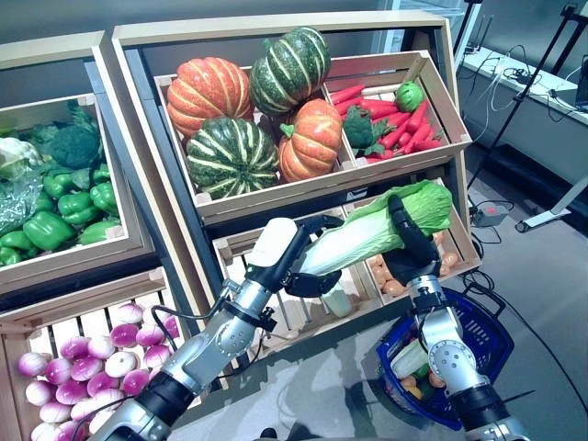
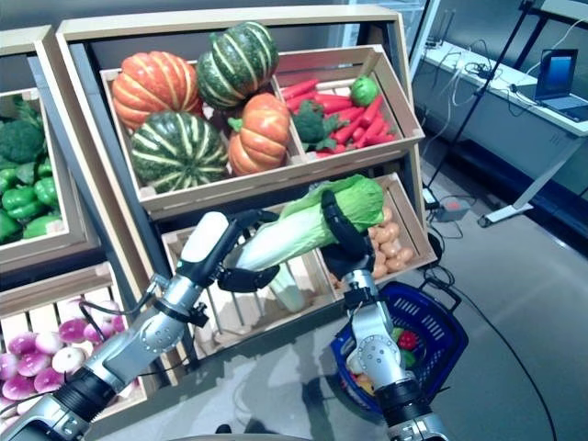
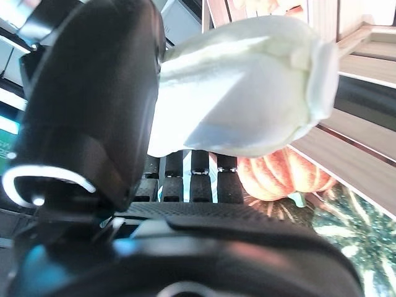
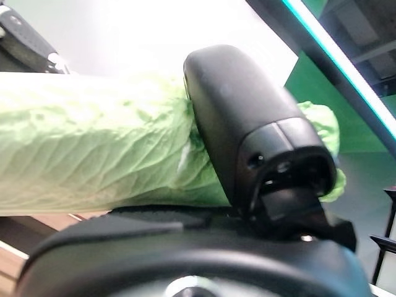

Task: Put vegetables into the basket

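Left hand (image 1: pixel 292 259) curled round the white stem end of the cabbage (image 1: pixel 367 230). Right hand (image 1: pixel 411 241) wrapped round the green leafy end. Cabbage held up in the air between both hands, in front of the wooden crates (image 1: pixel 404 188). Lying long and slanted, white end low toward the robot's left, leafy end higher toward its right. Blue basket (image 1: pixel 484 344) down below the right hand, with a few vegetables inside. Pumpkins (image 1: pixel 248 110) up in the top crate.
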Available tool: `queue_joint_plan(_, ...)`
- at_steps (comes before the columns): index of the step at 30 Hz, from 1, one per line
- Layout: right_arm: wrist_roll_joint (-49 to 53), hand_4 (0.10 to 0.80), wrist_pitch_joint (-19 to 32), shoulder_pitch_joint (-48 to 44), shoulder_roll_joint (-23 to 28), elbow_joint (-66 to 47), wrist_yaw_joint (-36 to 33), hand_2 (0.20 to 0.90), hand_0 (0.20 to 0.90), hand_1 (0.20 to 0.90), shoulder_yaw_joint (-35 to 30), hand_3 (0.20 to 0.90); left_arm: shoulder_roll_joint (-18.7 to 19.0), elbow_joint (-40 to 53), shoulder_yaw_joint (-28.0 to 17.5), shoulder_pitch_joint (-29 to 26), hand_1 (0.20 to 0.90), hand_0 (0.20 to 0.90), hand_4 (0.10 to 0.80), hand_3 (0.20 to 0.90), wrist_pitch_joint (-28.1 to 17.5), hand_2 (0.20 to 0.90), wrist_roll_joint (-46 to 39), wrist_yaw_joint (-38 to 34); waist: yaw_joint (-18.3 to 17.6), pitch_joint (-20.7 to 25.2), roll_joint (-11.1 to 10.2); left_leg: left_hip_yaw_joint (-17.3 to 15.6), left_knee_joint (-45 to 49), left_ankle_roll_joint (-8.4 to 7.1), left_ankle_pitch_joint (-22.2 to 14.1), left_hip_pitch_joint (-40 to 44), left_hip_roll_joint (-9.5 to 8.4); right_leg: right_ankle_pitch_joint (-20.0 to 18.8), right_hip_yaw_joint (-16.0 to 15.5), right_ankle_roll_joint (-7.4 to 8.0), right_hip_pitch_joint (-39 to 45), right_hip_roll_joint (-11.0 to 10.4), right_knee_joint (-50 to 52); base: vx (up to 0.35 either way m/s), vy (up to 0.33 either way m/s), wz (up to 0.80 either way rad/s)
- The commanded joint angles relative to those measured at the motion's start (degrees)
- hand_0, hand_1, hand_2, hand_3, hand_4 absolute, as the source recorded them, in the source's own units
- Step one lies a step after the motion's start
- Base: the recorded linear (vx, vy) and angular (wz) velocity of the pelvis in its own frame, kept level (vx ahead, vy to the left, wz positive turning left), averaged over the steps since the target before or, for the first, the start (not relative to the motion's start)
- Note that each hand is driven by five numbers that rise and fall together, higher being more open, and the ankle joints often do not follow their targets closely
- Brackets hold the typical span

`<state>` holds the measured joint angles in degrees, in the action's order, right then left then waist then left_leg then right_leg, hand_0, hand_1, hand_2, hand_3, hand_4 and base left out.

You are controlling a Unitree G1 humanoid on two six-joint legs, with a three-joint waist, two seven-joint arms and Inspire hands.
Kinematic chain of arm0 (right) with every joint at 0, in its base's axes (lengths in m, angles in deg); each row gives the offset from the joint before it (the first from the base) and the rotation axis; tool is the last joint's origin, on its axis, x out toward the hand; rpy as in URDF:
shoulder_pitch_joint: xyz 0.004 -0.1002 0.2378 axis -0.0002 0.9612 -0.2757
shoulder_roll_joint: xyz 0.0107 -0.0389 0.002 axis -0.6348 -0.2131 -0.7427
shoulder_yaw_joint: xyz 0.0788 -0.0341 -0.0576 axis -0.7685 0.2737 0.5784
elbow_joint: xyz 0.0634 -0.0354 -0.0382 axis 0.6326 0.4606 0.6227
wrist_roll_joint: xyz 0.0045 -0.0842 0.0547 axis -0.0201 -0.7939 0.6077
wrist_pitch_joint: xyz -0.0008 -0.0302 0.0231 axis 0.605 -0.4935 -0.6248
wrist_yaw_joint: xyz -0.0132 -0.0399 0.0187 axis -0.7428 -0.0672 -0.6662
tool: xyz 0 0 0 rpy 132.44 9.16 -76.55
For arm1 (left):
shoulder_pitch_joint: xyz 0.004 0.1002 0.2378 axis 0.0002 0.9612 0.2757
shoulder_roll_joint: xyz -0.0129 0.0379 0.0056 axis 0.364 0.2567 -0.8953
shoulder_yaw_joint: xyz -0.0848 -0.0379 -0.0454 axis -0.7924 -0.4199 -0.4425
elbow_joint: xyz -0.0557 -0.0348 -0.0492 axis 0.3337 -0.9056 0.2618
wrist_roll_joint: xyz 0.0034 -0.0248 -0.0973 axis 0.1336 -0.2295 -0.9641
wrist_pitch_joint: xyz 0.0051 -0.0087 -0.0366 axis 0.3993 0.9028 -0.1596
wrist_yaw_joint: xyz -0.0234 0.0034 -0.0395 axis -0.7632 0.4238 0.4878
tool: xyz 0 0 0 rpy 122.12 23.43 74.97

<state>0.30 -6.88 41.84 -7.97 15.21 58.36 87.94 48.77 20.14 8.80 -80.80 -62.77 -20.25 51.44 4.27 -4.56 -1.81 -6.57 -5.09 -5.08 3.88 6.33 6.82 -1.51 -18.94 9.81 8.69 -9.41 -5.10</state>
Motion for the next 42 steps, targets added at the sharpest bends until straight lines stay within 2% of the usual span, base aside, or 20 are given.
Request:
queue_joint_plan(1,2.0,0.400,2.9,-9.8,-4.8,-11.2,8.4,0.300,0.300,0.300,1.2,0.300,-2.7,1.5,4.1,-9.7,0.300,0.300,0.400,0.300,-3.2,0.300,0.1,0.2,-0.2,2.4,0.0,0.8,0.1,0.75,-2.8,1.0,-0.81,-1.9,1.9,-1.94,0.6,-1.5,0.8,0.000,0.000,0.00)
queue_joint_plan(10,1.2,0.400,4.2,-9.4,-4.3,-10.5,7.7,0.300,0.300,0.300,0.1,0.300,-2.6,0.2,4.4,-9.1,0.300,0.300,0.400,0.300,-1.5,0.300,0.0,0.9,-0.4,2.3,0.2,0.8,0.1,0.71,-2.8,1.1,-0.77,-1.9,2.0,-1.97,0.6,-1.4,0.8,0.000,0.000,0.00)
queue_joint_plan(11,1.0,0.400,4.4,-9.4,-4.3,-10.3,7.6,0.300,0.300,0.300,0.0,0.300,-2.6,-0.4,4.5,-8.9,0.860,0.860,0.773,0.860,-0.8,0.860,-0.7,1.3,-0.5,2.3,0.2,0.7,0.1,0.70,-2.8,1.1,-0.76,-1.9,2.1,-1.97,0.6,-1.4,0.8,0.000,0.000,0.00)
queue_joint_plan(12,1.0,0.400,4.4,-9.4,-4.3,-10.3,7.6,0.300,0.300,0.300,0.0,0.300,-2.7,-0.4,4.5,-9.0,0.860,0.860,0.773,0.860,-0.8,0.860,-0.7,1.4,-0.5,2.3,0.2,0.7,0.1,0.70,-2.8,1.1,-0.76,-1.9,2.1,-1.97,0.6,-1.4,0.8,0.000,0.000,0.00)
queue_joint_plan(13,0.2,0.400,4.7,-9.4,-4.2,-10.1,7.3,0.300,0.300,0.300,-0.4,0.300,-2.8,-0.9,4.4,-8.6,0.900,0.900,0.800,0.900,0.6,0.900,-1.6,2.9,-0.5,2.4,0.2,0.7,0.1,0.73,-2.8,1.1,-0.76,-1.9,2.2,-1.98,0.6,-1.4,0.8,0.000,0.000,0.00)
queue_joint_plan(17,-2.8,0.400,5.7,-9.0,-3.6,-9.9,7.0,0.300,0.300,0.300,-1.3,0.300,-2.4,-1.8,3.8,-7.5,0.900,0.900,0.800,0.900,3.4,0.900,-2.2,3.9,-0.6,2.3,0.4,0.5,0.1,0.73,-2.8,1.2,-0.69,-2.0,2.2,-1.90,0.5,-1.4,0.8,0.000,0.000,0.00)
queue_joint_plan(25,-9.7,0.400,8.4,-6.0,-0.8,-9.2,5.1,0.300,0.300,0.300,-5.1,0.300,-1.0,-4.8,0.0,-3.0,0.900,0.900,0.800,0.900,5.1,0.900,-2.1,5.0,-1.0,2.1,0.6,0.1,0.1,0.70,-2.7,1.2,-0.52,-2.1,2.7,-1.85,0.2,-1.4,0.8,-0.003,0.006,-0.02)
queue_joint_plan(31,-12.4,0.400,7.9,-1.2,1.2,-6.5,6.3,0.300,0.300,0.300,-7.4,0.300,-0.7,-10.3,-2.6,1.4,0.900,0.900,0.800,0.900,8.3,0.900,-0.9,5.2,-2.0,1.6,0.6,-0.8,0.1,0.69,-2.6,1.2,-0.16,-2.5,3.7,-1.68,-0.5,-1.3,0.7,-0.015,0.014,-0.07)
queue_joint_plan(37,-16.9,0.400,7.4,2.1,2.1,-4.0,5.5,0.300,0.300,0.300,-8.0,0.300,-2.1,-14.0,-5.5,4.2,0.900,0.900,0.800,0.900,11.2,0.900,-5.9,5.6,-2.7,1.2,0.5,-1.7,0.1,0.62,-2.3,1.3,0.19,-2.8,4.6,-1.63,-0.9,-1.1,0.7,-0.006,0.005,-0.08)
queue_joint_plan(42,-22.8,0.400,7.5,5.1,2.8,-0.1,1.0,0.300,0.300,0.300,-9.0,0.300,-3.0,-16.3,-9.6,6.5,0.900,0.900,0.800,0.900,11.4,0.900,-11.5,4.9,-3.5,0.7,0.4,-2.3,0.1,0.56,-2.1,1.2,0.41,-3.1,5.2,-1.61,-1.3,-1.0,0.6,-0.012,0.000,-0.13)
